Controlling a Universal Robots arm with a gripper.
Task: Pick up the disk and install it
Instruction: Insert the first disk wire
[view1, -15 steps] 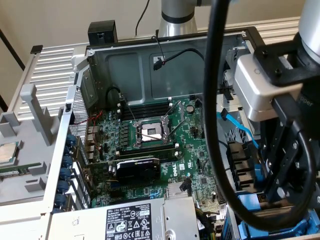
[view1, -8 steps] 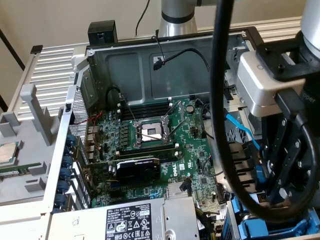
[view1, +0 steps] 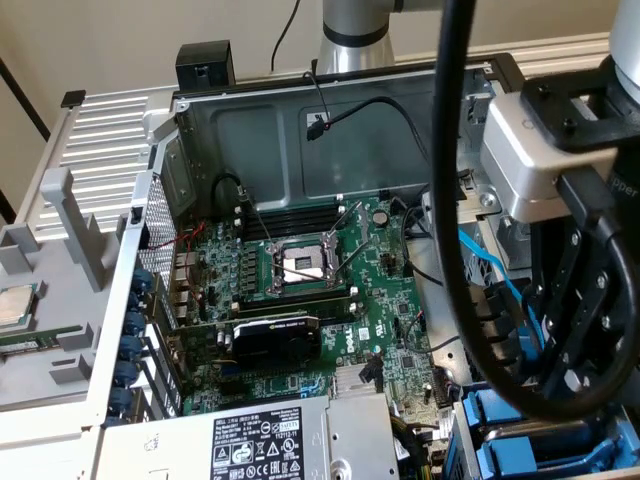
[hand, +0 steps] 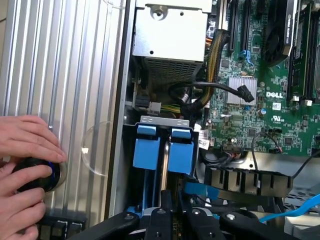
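Observation:
The disk (hand: 147, 160) stands on edge in the drive bay at the case's corner, its bright blue carrier rails running from the bay's metal lip back to my fingers. My gripper (hand: 172, 202) sits at the near end of those rails, its black fingers close together, not holding the disk. In the exterior view the gripper (view1: 565, 385) hangs at the right over the blue carriers (view1: 500, 420) at the case's lower right corner, partly hidden by a thick black cable (view1: 450, 200).
A person's hands (hand: 25, 145) rest on a round black device (hand: 35, 172) on the ribbed silver panel beside the case. Around the bay are the grey power-supply box (hand: 170, 30), bundled cables (hand: 200, 95) and the green motherboard (view1: 300, 262). A blue cable (view1: 500, 280) runs past.

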